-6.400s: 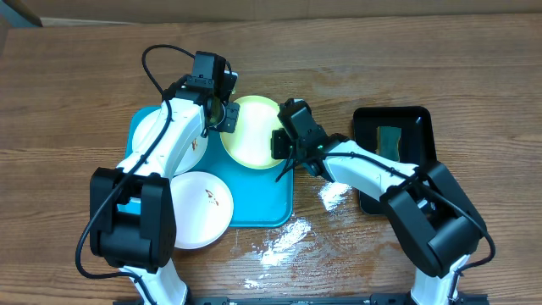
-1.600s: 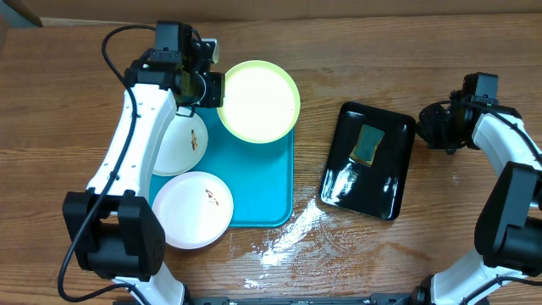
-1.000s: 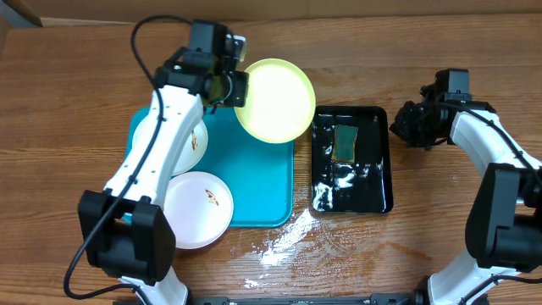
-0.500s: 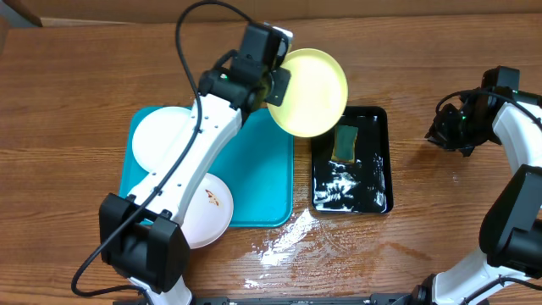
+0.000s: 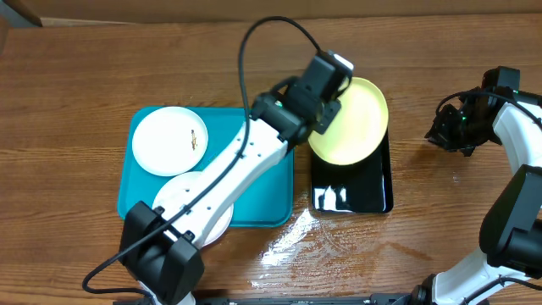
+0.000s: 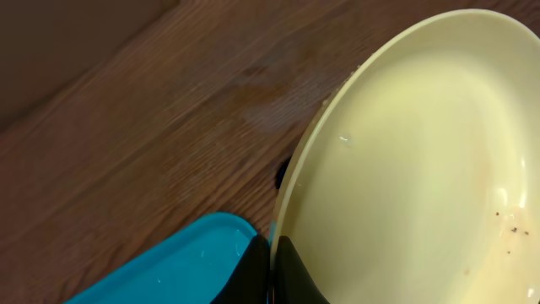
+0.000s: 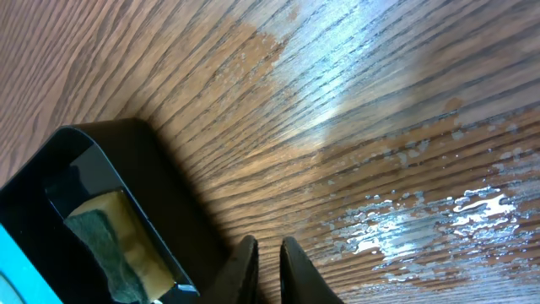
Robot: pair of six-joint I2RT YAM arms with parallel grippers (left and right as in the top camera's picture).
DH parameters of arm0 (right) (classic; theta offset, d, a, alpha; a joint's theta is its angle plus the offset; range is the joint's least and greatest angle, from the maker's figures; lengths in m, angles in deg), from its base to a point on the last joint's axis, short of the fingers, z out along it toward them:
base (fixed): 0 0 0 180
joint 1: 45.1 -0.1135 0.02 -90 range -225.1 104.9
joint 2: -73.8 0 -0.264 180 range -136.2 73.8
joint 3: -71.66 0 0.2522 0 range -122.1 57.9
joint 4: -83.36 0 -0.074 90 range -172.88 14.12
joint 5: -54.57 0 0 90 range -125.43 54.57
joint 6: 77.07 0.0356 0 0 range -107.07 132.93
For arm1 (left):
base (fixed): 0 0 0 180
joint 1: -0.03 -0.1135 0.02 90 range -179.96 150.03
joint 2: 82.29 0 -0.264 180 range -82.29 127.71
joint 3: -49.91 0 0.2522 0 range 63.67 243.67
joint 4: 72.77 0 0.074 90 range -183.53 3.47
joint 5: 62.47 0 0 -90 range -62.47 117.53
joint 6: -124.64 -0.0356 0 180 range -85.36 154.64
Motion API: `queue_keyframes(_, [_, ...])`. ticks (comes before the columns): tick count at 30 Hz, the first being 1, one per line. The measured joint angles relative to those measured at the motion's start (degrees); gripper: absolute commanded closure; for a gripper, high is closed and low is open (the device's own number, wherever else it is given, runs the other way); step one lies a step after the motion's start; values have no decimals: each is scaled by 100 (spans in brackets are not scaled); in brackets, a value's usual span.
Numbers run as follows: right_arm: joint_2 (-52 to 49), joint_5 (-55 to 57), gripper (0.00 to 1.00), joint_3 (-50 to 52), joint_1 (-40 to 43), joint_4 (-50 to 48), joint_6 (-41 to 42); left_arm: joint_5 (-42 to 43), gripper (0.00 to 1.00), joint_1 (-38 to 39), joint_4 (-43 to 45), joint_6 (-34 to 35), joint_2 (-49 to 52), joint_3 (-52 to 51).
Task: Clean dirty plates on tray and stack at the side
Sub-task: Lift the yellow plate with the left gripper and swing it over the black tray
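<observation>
Over black tray point(image 5: 373, 199): left end effector point(image 5: 322, 119) is clamping yellow-green plate point(image 5: 351, 123) by its rim, at teal tray's point(image 5: 262, 207) two o'clock.
Bench point(image 5: 76, 85), three o'clock: right end effector point(image 7: 266, 262) is idling, fingers together, empty.
Technique: moving plate along, raised, catching drips.

overhead: top-down, whole table point(image 5: 85, 76) | left wrist: close, yellow-green plate point(image 6: 405, 169) | right wrist: close, black tray point(image 7: 169, 196) | both seen overhead

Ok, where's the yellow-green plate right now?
The yellow-green plate is right of centre in the overhead view, its rim pinched by the left gripper, overlapping the far end of the black tray, just right of the teal tray.
</observation>
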Motion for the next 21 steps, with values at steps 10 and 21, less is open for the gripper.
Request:
queue_keyframes(10, [0,208,87,0,0,2,-17,-2181,96,1137,2,-332,0,0])
queue_keyframes(21, [0,229,87,0,0,2,-20,-4264,96,2013,149,-334,0,0])
